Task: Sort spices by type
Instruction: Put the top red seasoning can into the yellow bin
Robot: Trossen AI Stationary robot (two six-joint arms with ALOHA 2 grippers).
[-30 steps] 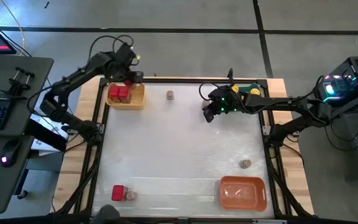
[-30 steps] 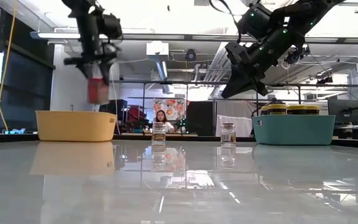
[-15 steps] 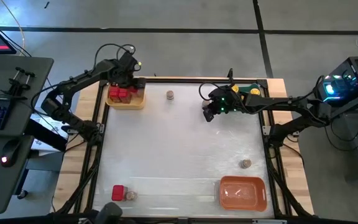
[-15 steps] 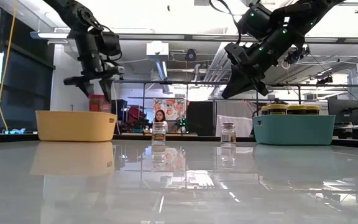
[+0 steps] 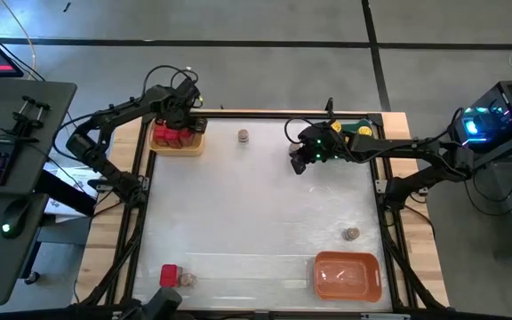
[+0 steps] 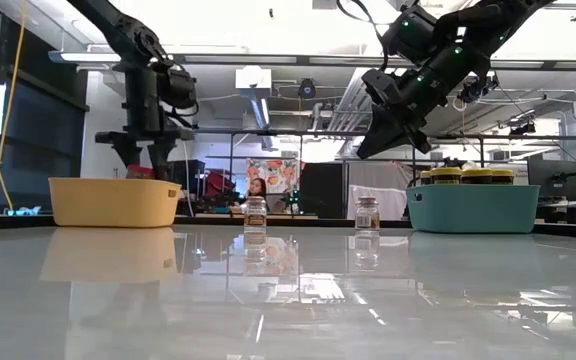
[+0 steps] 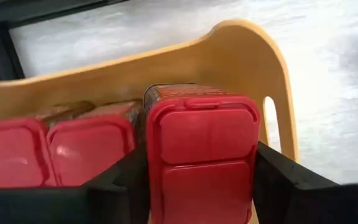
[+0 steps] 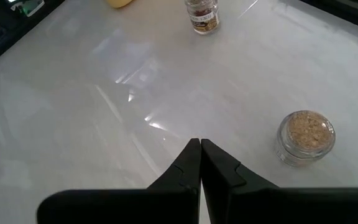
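L gripper is down in the yellow tray at the table's far-left corner, fingers clamped either side of a red spice box w/ a red flip lid. Box sits upright inside the tray, right next to two more red boxes packed in a row; tray's end wall w/ a handle slot is just beyond it. In the low view the gripper reaches down behind the tray's rim, box mostly hidden by the wall.

R gripper hangs above the table's far-middle area, near the teal tray, fingertips pressed together w/ nothing between them. Teal tray holds yellow-lidded jars, lids showing over its rim.

Loose spices on the white table: one small grey-brown jar at the far edge between yellow tray and R gripper; another small jar on the right side, near the orange tray at the near-right corner. At the near-left: a red box w/ a small round jar just beside it. R wrist view shows a glass jar of tan powder and, farther off, a jar of darker spice. Low view: two small jars standing upright mid-table, apart from each other. A person sits in the room beyond.
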